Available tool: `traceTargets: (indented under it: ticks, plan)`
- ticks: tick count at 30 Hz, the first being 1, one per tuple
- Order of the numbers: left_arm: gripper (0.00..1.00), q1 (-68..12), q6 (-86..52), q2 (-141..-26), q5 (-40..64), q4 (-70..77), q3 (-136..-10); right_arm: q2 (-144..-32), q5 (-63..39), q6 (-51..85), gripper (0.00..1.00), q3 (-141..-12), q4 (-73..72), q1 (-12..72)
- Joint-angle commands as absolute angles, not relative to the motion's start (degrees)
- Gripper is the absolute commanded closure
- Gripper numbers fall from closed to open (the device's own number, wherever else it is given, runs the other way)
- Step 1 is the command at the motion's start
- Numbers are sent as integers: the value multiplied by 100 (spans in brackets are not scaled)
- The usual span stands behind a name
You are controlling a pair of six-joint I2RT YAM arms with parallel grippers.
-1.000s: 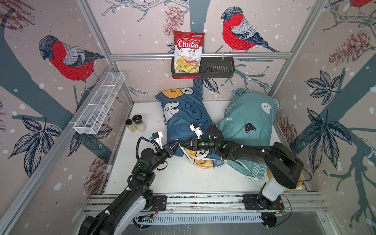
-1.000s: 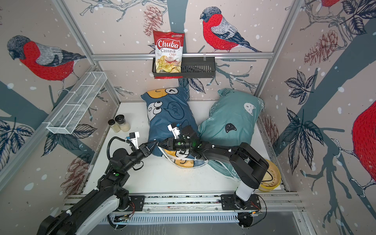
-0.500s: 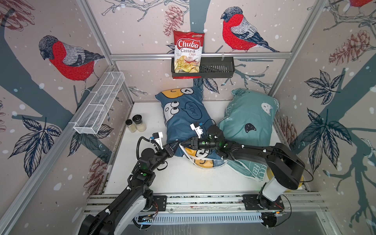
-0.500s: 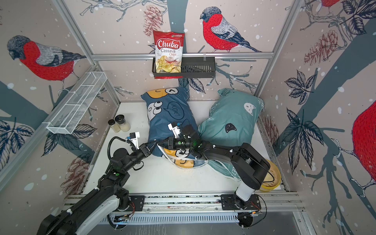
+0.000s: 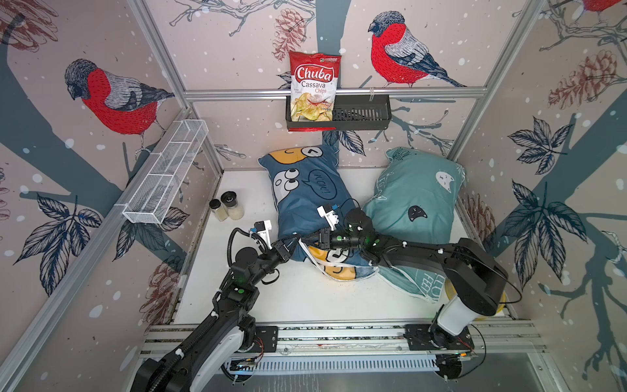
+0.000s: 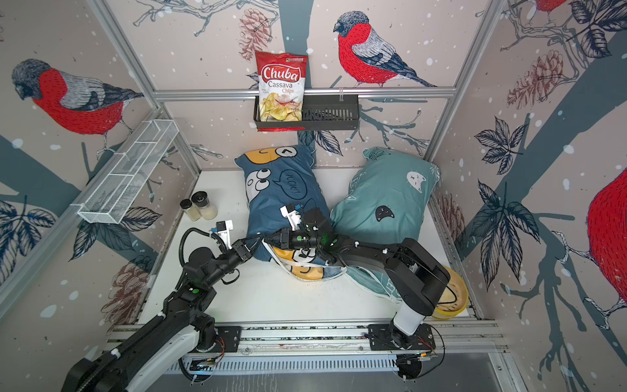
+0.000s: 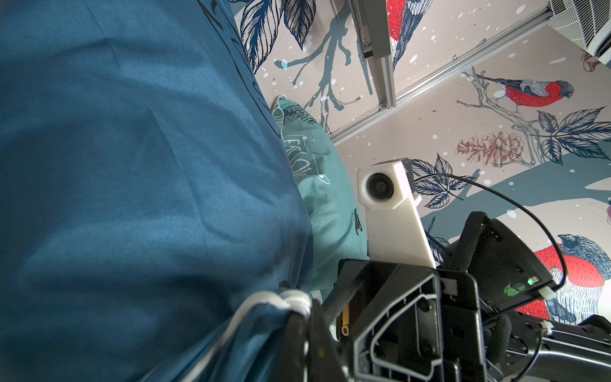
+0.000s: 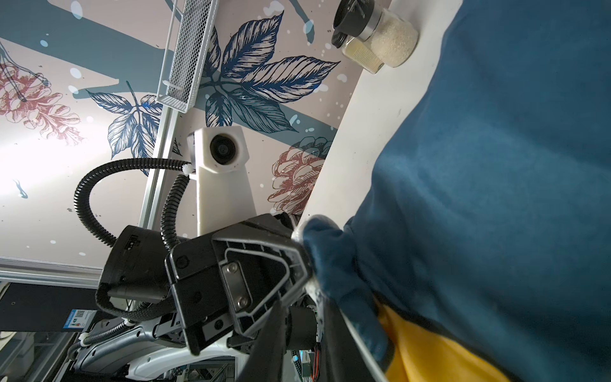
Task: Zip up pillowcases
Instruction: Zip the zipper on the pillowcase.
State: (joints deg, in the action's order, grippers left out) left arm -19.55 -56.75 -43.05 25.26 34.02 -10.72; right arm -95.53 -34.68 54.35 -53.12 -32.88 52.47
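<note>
1. Two pillowcases lie touching on the table [image 5: 305, 298]: dark blue pillowcase [image 5: 305, 203] with cartoon faces, teal pillowcase [image 5: 417, 190] with cats.
2. The left gripper [image 5: 294, 242] clenches the blue one's near corner.
3. The right gripper [image 5: 310, 238] just beside it: cannot tell.

top views overhead; wrist views close on blue pillowcase [image 7: 132, 198].

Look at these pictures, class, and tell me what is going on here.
Two robot arms are working at the near corner of the dark blue pillowcase. The left gripper is shut on that corner's white zipper edge. The right gripper faces it at the same edge; whether it grips anything is unclear. The edge gapes along the near end, so it looks unzipped. The teal pillowcase lies beside it, neither gripper on it.
</note>
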Motion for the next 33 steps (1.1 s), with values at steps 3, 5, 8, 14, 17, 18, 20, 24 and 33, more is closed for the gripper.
traceTargets:
  ticks: [3,5,8,14,17,18,20,24,33]
  plan:
    - [100,-1960,-5634,-4289,2531,3885,-1099,-9562,-3429,5476,78,-5344,-3446,5244]
    - [100,-1960,-5634,-4297,2531,3893,-1094,-9576,-3428,5483,78,-5357,-3438,5239]
    - [100,-1960,-5634,-4305,2540,3901,-1099,-9589,-3426,5479,79,-5362,-3437,5256]
    - [100,-1960,-5635,-4307,2540,3907,-1099,-9606,-3405,5467,81,-5381,-3408,5255]
    - [100,-1960,-5643,-4309,2540,3920,-1094,-9615,-3396,5468,83,-5399,-3367,5251]
    - [100,-1960,-5643,-4308,2540,3920,-1093,-9623,-3393,5471,83,-5397,-3357,5255]
    - [100,-1960,-5647,-4311,2540,3920,-1099,-9622,-3384,5462,84,-5409,-3348,5253]
    - [100,-1960,-5650,-4307,2557,3920,-1095,-9633,-3378,5460,84,-5410,-3349,5252]
    - [100,-1960,-5647,-4324,2549,3933,-1094,-9650,-3379,5459,86,-5436,-3344,5253]
